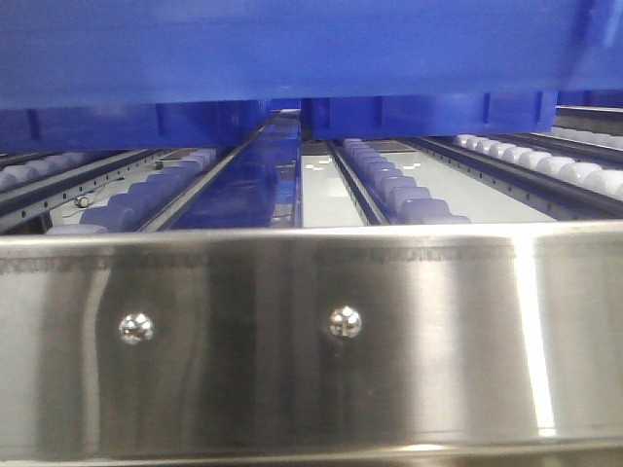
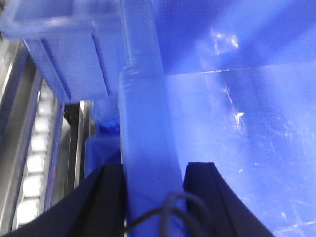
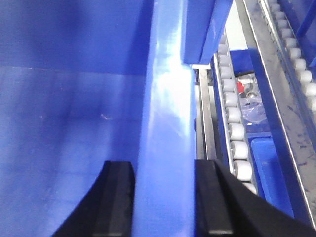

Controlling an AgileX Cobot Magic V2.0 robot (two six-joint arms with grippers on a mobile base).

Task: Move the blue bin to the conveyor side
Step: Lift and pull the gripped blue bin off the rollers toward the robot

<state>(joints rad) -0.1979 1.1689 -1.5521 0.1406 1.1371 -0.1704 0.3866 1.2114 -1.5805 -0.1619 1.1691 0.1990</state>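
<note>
The blue bin (image 1: 292, 49) fills the top of the front view, its underside raised above the roller tracks. In the left wrist view my left gripper (image 2: 155, 197) is shut on the blue bin's rim (image 2: 145, 123): one black finger sits outside the wall and the other inside, over the glossy interior (image 2: 237, 123). In the right wrist view my right gripper (image 3: 165, 197) is shut on the opposite rim (image 3: 165, 123) in the same way, with the bin's inside (image 3: 64, 98) to its left. The conveyor side is in view.
A brushed steel rail (image 1: 311, 389) with two domed bolts crosses the foreground. Tracks of white rollers (image 1: 399, 190) run away beneath the bin and show beside it (image 3: 232, 118) (image 2: 37, 163). A smaller blue container (image 3: 269, 173) lies below the right-hand rollers.
</note>
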